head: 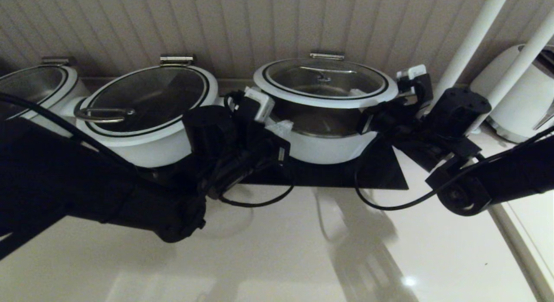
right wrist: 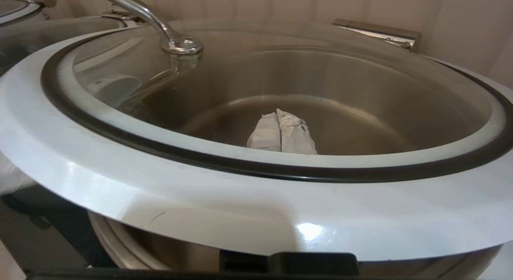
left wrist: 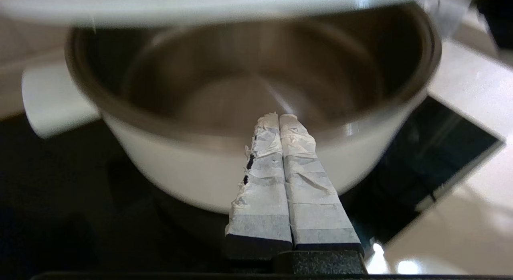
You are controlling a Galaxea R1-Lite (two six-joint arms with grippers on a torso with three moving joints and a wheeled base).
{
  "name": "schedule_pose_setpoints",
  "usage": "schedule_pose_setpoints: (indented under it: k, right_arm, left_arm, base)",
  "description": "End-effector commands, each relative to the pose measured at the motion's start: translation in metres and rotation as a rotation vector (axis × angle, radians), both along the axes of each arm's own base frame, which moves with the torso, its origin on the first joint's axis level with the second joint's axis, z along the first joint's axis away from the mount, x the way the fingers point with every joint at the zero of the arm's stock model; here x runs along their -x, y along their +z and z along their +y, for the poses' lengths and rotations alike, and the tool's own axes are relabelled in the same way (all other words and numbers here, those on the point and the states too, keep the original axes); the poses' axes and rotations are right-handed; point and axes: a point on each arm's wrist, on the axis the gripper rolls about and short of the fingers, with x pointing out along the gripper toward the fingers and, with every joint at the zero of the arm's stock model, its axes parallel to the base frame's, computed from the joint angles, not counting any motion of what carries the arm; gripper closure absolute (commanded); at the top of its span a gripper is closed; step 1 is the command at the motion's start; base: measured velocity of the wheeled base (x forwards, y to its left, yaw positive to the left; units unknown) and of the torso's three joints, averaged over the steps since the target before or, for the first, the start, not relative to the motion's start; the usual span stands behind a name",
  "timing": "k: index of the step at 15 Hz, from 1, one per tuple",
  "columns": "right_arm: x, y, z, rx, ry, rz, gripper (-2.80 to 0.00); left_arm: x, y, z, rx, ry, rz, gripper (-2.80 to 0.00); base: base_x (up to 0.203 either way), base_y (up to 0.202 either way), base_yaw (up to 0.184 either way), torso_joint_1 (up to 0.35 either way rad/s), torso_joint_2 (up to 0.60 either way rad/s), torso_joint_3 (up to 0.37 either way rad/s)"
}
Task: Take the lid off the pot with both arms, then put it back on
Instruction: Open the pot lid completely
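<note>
Two grippers, left (head: 277, 128) and right (head: 368, 116), jaws closed flat; only the right props the lid (head: 325, 83) above the pot (head: 329, 144); next I draw the left one away to the left.

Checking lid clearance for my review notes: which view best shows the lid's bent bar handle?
The right wrist view: the handle rises close up from the lid. The head view shows it small. The left wrist view shows only the lid's rim above the pot.

Beige ribbed wall panelling (head: 242, 25) behind. Glossy cream countertop (head: 277, 250), lamp glare on it. Black mat (head: 346, 174) lies on the counter.
</note>
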Motion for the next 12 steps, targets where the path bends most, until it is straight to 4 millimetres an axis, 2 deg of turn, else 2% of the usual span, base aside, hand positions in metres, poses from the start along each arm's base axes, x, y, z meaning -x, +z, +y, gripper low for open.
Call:
schedule_pose_setpoints:
  k: [1, 6, 12]
  right_arm:
    - [0.0, 0.003, 0.0, -0.005, 0.002, -0.015, 0.0]
    - [-0.001, 0.01, 0.0, -0.013, 0.0, -0.037, 0.0]
    - [-0.002, 0.01, -0.002, -0.014, -0.005, -0.038, 0.0]
  left_arm:
    - [0.007, 0.001, 0.005, -0.002, 0.0, 0.002, 0.0]
    - [0.04, 0.008, 0.032, -0.036, 0.011, 0.005, 0.0]
    - [0.1, 0.015, 0.081, -0.056, 0.071, -0.001, 0.0]
  base:
    - [0.0, 0.0, 0.0, 0.0, 0.0, 0.0]
    - [0.0, 0.0, 0.0, 0.0, 0.0, 0.0]
    - [0.0, 0.0, 0.0, 0.0, 0.0, 0.0]
